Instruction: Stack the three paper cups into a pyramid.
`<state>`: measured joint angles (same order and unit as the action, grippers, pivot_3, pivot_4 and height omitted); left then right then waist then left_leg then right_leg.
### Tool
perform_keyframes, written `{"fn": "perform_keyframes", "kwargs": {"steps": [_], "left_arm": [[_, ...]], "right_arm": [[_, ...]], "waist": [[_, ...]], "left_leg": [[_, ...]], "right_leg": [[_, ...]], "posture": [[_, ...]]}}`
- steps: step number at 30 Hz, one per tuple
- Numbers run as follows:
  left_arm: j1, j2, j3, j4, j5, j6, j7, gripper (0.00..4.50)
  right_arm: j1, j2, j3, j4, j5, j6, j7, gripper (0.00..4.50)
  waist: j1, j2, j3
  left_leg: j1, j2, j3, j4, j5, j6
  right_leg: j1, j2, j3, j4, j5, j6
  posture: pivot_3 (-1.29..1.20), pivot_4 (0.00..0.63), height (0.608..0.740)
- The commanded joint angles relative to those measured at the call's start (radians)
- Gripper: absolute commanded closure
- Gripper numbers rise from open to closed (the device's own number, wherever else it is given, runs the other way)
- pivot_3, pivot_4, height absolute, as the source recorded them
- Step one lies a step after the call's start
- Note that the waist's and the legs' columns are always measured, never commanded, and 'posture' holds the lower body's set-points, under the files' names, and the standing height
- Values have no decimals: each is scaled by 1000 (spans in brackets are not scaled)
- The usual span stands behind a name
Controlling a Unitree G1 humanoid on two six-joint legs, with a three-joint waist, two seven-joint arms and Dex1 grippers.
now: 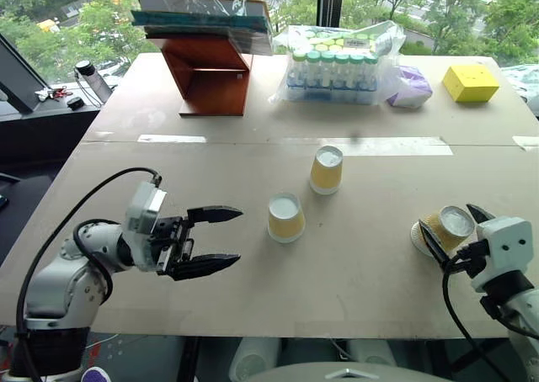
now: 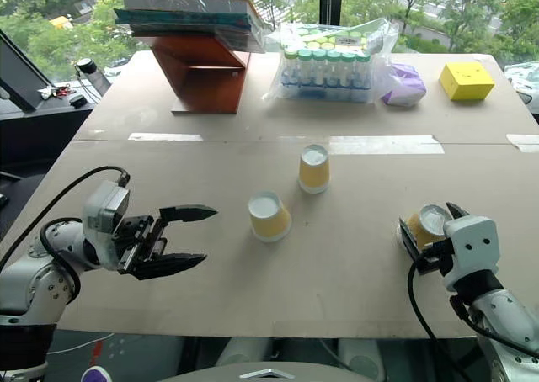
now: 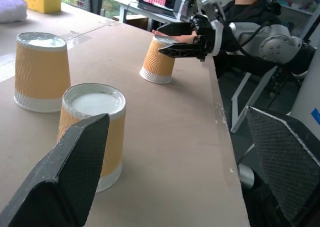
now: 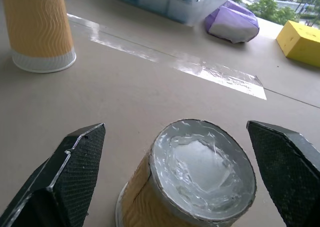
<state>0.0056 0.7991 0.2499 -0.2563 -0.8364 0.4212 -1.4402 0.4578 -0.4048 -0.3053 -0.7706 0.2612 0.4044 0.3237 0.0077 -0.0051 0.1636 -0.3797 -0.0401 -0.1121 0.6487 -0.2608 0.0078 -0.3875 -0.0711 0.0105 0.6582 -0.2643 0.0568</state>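
Bottles (image 1: 333, 75), yellow box (image 1: 470, 82) and shelf (image 1: 206, 58) stand behind cups (image 1: 286, 217).

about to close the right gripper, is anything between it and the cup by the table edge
Nothing visible. The right gripper is open with a finger on each side of the cup, which stands upside down on the table.

The left arm (image 1: 63, 285) is built of rounded silver-grey metal segments, with a white boxy wrist block, a looping black cable and a left gripper (image 1: 215, 241) of two black pointed fingers with textured inner faces. The right gripper (image 1: 455, 230) matches, behind a white housing trailing black cable.
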Motion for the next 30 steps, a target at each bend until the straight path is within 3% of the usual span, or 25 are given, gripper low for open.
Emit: {"fn": "perform_keyframes", "kwargs": {"steps": [1, 12, 15, 19, 20, 26, 30], "left_arm": [[14, 15, 35, -28, -30, 1, -25, 26], [26, -17, 9, -49, 1, -30, -9, 26], [25, -21, 3, -64, 1, -22, 5, 0], [22, -22, -2, -70, -4, -15, 20, 0], [21, -22, -3, -70, -6, -14, 24, 0], [49, -31, 21, -43, -11, -9, 51, 0], [107, -23, 55, -12, 12, -30, 41, 0]], "right_arm": [[-14, 7, -45, -5, 34, 31, -9, 0], [-53, 42, -80, 0, 146, 123, -16, 0], [-60, 51, -85, 6, 165, 132, -22, 714], [-53, 46, -74, 5, 161, 125, -9, 2261], [-52, 44, -71, 3, 159, 119, -5, 2410], [-66, -36, 31, -56, 148, 66, 115, 2410], [-195, -86, 167, -56, 168, 105, 164, 2410]], "waist": [[-1, 0, 0], [-18, 0, 0], [-19, 0, 0], [-19, 0, 0], [-19, 0, 0], [-21, 0, 0], [-30, 0, 0]], "left_leg": [[0, 0, 0, 0, 0, 0], [0, 0, 1, 0, 0, 0], [0, 0, 1, 0, 0, 0], [0, 0, 1, 0, 0, 0], [0, 0, 1, 0, 0, 0], [0, 0, 2, 0, 0, 0], [2, 3, 5, -1, 0, 0]], "right_leg": [[0, 0, 0, 0, 0, 1], [0, 0, 1, 0, 1, 2], [0, 0, 1, 0, 1, 2], [0, 0, 2, 0, 1, 2], [0, 0, 2, 0, 1, 2], [0, 0, 2, 0, 1, 2], [-1, 2, 2, 0, 1, 2]], "posture": [[0, 150, 740], [0, 150, 740], [0, 150, 740], [0, 150, 740], [0, 150, 740], [0, 150, 740], [0, 150, 740]]}}
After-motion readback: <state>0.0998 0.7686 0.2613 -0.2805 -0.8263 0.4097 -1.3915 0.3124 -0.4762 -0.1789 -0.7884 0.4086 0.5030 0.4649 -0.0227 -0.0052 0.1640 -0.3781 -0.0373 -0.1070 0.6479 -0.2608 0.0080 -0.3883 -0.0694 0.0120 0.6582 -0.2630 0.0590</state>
